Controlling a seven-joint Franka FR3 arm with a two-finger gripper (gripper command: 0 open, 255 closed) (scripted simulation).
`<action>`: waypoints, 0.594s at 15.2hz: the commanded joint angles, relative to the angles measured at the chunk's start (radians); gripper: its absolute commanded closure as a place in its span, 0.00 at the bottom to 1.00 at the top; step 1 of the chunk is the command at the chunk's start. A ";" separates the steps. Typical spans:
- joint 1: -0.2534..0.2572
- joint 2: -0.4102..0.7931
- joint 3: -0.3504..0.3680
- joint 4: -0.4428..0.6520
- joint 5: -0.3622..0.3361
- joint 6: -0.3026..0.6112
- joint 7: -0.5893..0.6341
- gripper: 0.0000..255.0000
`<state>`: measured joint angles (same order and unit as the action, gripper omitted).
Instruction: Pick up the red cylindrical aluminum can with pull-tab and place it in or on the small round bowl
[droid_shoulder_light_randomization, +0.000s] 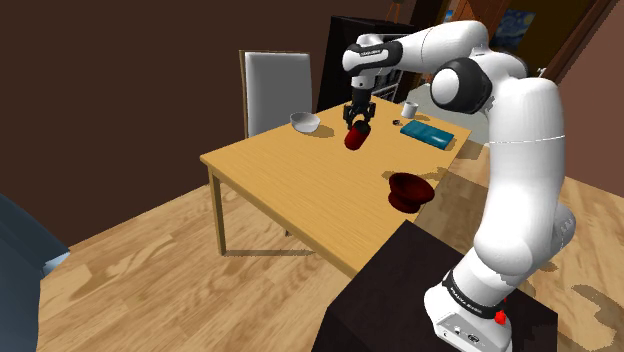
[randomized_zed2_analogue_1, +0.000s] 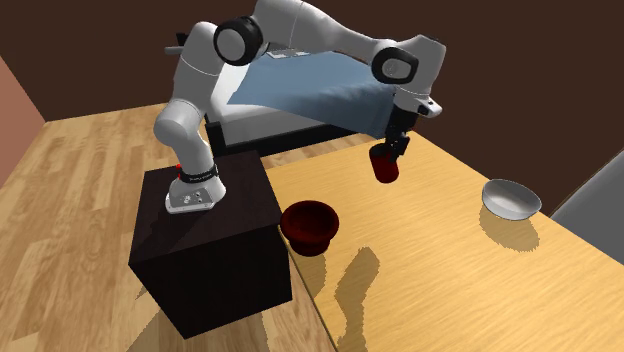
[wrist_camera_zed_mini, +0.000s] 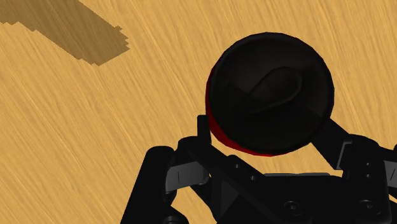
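Wrist view, fingers (wrist_camera_zed_mini: 334, 137) closed on red can (wrist_camera_zed_mini: 270, 95), above wooden table (wrist_camera_zed_mini: 95, 140)

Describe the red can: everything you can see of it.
The red can is a short, dark red cylinder with plain sides. Seen along the claw, its end face looks nearly black, with a raised pull-tab shape on it and a thin red edge showing at one side. The claw's two black fingers clasp it near its upper end, and it hangs tilted, lower end toward the shoulder view's left. It appears to hang clear of the wooden table, touching nothing but the fingers.
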<state>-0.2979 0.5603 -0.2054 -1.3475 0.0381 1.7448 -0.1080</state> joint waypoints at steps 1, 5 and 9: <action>0.000 -0.008 -0.001 0.014 -0.001 -0.021 0.000 1.00; -0.006 -0.126 -0.018 -0.159 -0.021 0.036 -0.028 1.00; -0.020 -0.264 -0.042 -0.349 -0.050 0.093 -0.066 1.00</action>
<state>-0.3142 0.3347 -0.2411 -1.6444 -0.0033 1.8207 -0.1637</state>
